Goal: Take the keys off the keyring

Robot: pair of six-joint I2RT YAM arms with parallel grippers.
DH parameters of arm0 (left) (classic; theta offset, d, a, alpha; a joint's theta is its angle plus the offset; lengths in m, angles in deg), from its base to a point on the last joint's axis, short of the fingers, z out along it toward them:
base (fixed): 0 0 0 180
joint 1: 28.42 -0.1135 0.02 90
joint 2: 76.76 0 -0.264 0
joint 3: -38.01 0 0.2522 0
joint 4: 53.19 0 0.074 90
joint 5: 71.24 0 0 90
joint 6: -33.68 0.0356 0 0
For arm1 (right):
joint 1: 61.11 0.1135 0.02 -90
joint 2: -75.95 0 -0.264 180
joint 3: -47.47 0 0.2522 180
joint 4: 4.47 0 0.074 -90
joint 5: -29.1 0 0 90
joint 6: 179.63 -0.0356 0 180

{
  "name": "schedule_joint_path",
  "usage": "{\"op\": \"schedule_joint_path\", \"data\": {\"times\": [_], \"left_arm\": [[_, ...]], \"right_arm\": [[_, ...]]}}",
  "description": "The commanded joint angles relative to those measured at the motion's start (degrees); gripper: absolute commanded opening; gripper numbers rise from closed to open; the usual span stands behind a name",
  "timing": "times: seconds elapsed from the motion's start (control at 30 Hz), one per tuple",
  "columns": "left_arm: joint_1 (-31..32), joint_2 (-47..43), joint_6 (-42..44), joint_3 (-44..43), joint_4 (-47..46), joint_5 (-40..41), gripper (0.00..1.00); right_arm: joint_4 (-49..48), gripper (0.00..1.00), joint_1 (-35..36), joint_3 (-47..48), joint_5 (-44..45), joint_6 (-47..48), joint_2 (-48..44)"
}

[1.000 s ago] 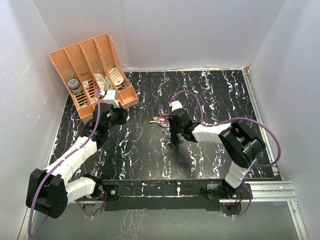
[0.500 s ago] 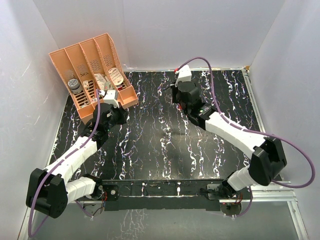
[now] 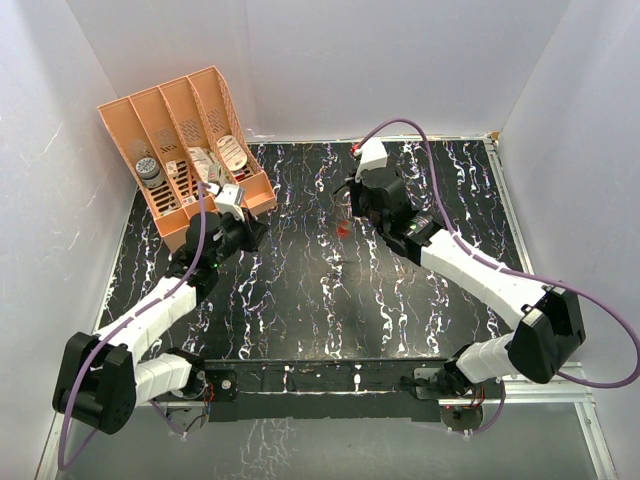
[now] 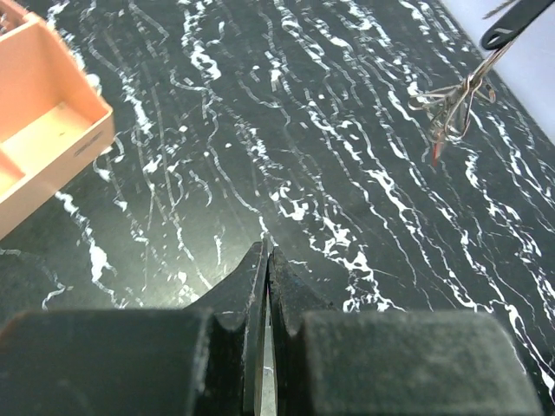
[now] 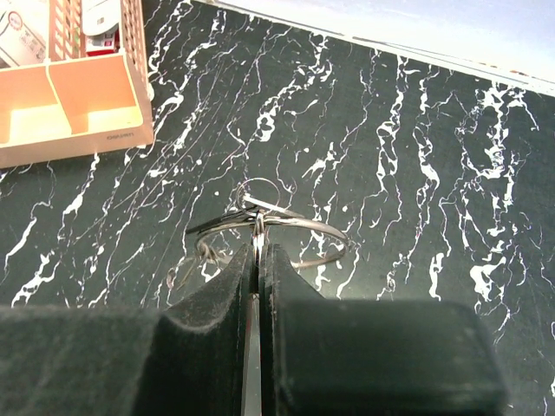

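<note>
1. The right tool [image 5: 258,260] was closed. Its two fingers were pinched together on the thin wire of the keyring [image 5: 312,224], which it held up off the desk [image 3: 300,300], over the far middle of the black, white-veined surface.
2. In the right wrist view, the keyring curved out to both sides of the fingertips. A smaller loop of wire [image 5: 260,192] stood just beyond the pinch point.
3. The keys [image 4: 451,108] hung in a loose bunch beneath that tool, still threaded on the ring. In the left wrist view, one showed a red part pointing downward and the others looked silver-grey. How many there were could not be told.
4. The left tool [image 4: 267,269] was closed on nothing, with its fingers pressed flat against each other. It was above the desk, near the front corner of the orange organiser [image 3: 185,140] and well apart from the keys.
5. The organiser stood at the far left corner of the desk, and its slanted compartments held several small items.
</note>
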Motion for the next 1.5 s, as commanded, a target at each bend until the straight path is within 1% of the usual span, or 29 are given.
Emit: {"op": "schedule_joint_path", "data": {"times": [0.0,0.13,0.2,0.3,0.33,0.47,0.53,0.6,0.77,1.1,1.17,1.3,1.47], "left_arm": [[0.1,0.7,2.1,-0.3,-11.4,-8.7,0.0],[0.1,4.5,2.7,-2.9,-16.6,-13.8,0.0],[0.1,7.2,2.0,-4.7,-18.5,-18.3,0.01],[0.4,11.3,-0.4,-5.8,-23.8,-24.9,0.11],[0.5,12.4,-1.2,-5.6,-26.0,-26.2,0.11],[1.3,15.7,-2.9,-3.3,-35.5,-27.2,0.16],[2.1,16.1,-2.1,-2.7,-37.7,-27.7,0.19],[3.1,16.3,-0.5,-3.0,-38.2,-27.9,0.21],[4.9,17.3,1.7,-5.1,-38.0,-28.8,0.21],[6.3,21.0,-1.6,-6.4,-45.7,-29.0,0.22],[6.5,21.6,-2.5,-6.6,-48.7,-29.0,0.24],[7.0,22.1,-2.6,-7.3,-49.5,-28.0,0.29],[7.1,22.1,-2.9,-8.7,-50.2,-27.6,0.31]], "right_arm": [[0.9,0.0,0.2,4.0,-1.8,0.0,-3.8],[2.6,0.0,0.5,5.2,-3.5,-0.6,-4.6],[3.5,0.0,0.7,6.0,-4.2,-1.3,-4.8],[3.8,0.0,0.8,6.1,-5.6,-2.0,-5.2],[3.8,0.0,0.9,6.1,-5.9,-2.2,-5.4],[3.3,0.0,1.2,6.0,-6.7,-3.1,-5.7],[3.1,0.0,1.2,6.0,-7.6,-3.8,-5.7],[2.6,0.0,1.4,6.0,-8.7,-4.9,-5.7],[0.7,0.0,1.6,5.7,-11.4,-6.6,-6.2],[-0.1,0.0,2.0,5.5,-12.5,-8.0,-7.6],[-0.1,0.0,2.1,5.5,-12.7,-8.1,-7.8],[-0.1,0.0,2.2,5.3,-13.1,-8.1,-8.2],[-0.4,0.0,2.4,4.9,-13.6,-8.5,-8.2]]}}
